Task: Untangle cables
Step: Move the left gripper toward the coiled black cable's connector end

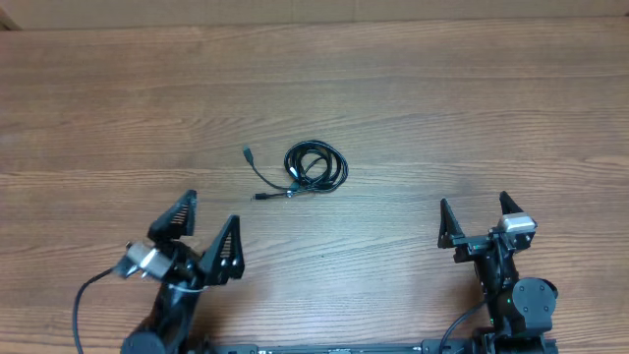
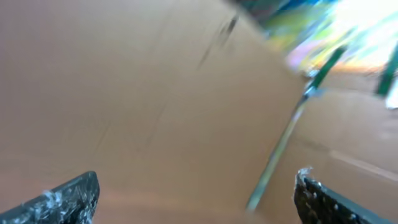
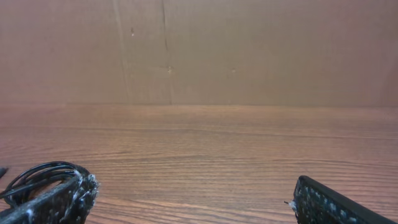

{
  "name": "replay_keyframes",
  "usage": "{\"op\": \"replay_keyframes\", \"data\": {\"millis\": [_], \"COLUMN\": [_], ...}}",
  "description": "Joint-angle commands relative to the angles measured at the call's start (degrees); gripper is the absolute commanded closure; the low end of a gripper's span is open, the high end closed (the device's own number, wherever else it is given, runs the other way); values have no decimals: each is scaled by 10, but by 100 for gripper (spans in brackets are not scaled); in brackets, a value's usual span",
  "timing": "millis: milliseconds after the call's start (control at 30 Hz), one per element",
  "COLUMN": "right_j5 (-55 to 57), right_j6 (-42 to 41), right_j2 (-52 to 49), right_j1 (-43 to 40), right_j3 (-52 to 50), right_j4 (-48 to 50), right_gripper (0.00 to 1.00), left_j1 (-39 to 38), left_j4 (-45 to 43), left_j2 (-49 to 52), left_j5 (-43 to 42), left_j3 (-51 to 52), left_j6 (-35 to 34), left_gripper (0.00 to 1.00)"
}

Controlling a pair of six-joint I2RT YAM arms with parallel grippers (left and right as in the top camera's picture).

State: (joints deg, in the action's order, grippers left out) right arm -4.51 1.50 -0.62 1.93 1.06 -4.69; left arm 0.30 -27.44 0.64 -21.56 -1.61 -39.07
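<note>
- I see the cables [image 1: 314, 167] as one small coiled bundle lying near the middle of the worktop [image 1: 442, 108]. Two loose ends trail off it toward 9 and 7 o'clock.
- My left hand [image 1: 211, 208] stands wide and holds nothing. The bundle sits at about 2 o'clock from it, well apart.
- My right hand [image 1: 473, 200] is also spread wide and empty, with the bundle toward 9 o'clock.
- My left wrist view is blurred.

Black cables [image 1: 314, 165], wood-grain brown table [image 1: 442, 118]
</note>
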Motion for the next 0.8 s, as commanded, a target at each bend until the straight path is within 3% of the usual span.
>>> {"op": "replay_keyframes", "data": {"millis": [0, 167, 400, 600, 767], "right_j5": [-1, -1, -1, -1, -1], "right_j6": [1, 1, 1, 1, 1], "right_j2": [5, 5, 5, 5, 5], "right_j1": [3, 3, 3, 3, 3], "right_j3": [-6, -6, -6, -6, -6], "right_j4": [2, 2, 2, 2, 2], "right_gripper": [0, 0, 0, 0, 0], "left_j1": [-3, -3, -3, -3, -3], "left_j4": [5, 167, 558, 843, 1015], "left_j2": [-3, 41, 256, 483, 623], "left_j5": [39, 4, -4, -10, -81], "left_j3": [-51, -199, -517, -781, -905], "left_j6": [-8, 125, 254, 292, 299], "left_gripper": [0, 0, 0, 0, 1]}}
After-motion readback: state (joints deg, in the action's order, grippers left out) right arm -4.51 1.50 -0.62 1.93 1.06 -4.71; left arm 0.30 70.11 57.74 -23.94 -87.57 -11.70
